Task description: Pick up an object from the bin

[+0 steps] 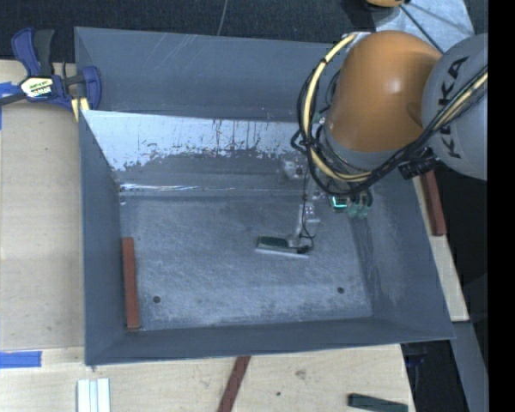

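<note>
Jaws' state cannot be told; the gripper (pixel 306 235) stands at a dark flat piece (pixel 279 245) mid-bin (pixel 99 256); a brown stick (pixel 130 283) lies at the bin's left.

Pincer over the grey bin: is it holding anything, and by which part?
Cannot be told. The pincer sits at the right end of a small flat dark-green bar lying mid-bin, but no grip is visible.

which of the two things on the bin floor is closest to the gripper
The small dark flat piece near the floor's middle, right by the gripper. The long reddish-brown bar lies far off, along the left wall.
</note>
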Controlling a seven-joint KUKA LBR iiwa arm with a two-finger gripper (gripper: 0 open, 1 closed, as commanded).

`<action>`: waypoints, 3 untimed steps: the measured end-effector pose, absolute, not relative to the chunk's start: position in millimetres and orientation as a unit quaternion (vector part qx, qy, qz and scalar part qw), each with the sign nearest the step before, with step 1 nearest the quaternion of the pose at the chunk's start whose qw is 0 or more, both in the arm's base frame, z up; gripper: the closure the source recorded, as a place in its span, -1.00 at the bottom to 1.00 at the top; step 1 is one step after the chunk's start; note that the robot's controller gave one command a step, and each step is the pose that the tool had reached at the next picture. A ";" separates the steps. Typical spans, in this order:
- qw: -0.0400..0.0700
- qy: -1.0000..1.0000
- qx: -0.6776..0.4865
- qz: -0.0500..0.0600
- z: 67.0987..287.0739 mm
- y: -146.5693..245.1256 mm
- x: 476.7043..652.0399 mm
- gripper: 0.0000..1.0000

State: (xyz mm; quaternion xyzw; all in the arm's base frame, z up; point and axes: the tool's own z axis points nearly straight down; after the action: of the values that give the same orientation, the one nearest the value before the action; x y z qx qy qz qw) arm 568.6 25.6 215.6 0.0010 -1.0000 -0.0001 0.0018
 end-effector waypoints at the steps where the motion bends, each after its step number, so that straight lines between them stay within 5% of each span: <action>1: -0.002 -1.000 0.001 0.000 219.5 25.5 570.1 -1.00; 2: -0.005 -0.999 0.035 0.000 182.1 17.8 567.2 -1.00; 3: -0.001 -0.998 0.067 0.000 85.2 -0.7 544.3 1.00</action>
State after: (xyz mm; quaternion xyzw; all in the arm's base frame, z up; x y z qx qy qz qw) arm 544.3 -0.7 85.2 0.0671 -0.9977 0.0001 -0.0013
